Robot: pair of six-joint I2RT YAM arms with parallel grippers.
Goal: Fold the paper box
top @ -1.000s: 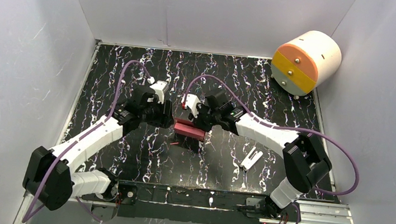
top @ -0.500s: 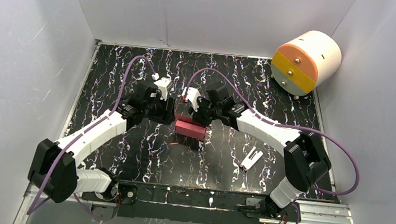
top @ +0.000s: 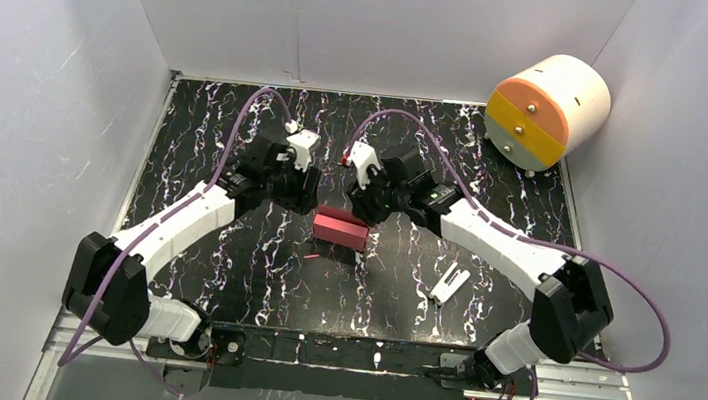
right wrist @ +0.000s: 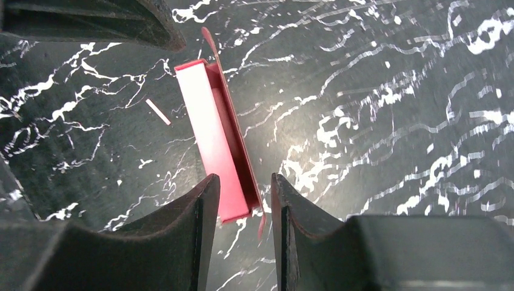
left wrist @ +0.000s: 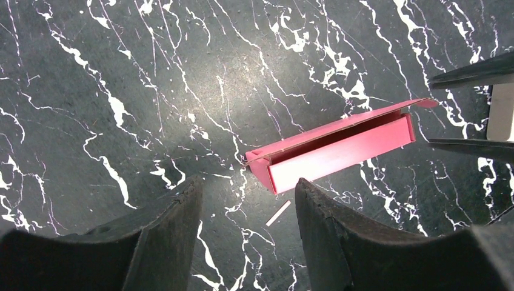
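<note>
The paper box (top: 341, 229) is a small, shallow pink-red card box lying on the black marbled table between the two grippers. It also shows in the left wrist view (left wrist: 339, 148) and in the right wrist view (right wrist: 215, 145), with one long flap standing slightly open. My left gripper (top: 305, 193) is open and empty (left wrist: 248, 194), above and just left of the box. My right gripper (top: 361, 206) is open and empty (right wrist: 244, 185), above the box's right end, not touching it.
A small white clip-like piece (top: 448, 283) lies right of the box. A big white-and-orange cylinder (top: 548, 99) stands at the back right corner. A thin pink sliver (left wrist: 279, 213) lies by the box. White walls enclose the table.
Both grippers have moved away from the box toward the back and risen. The box stays on the table, let go.
</note>
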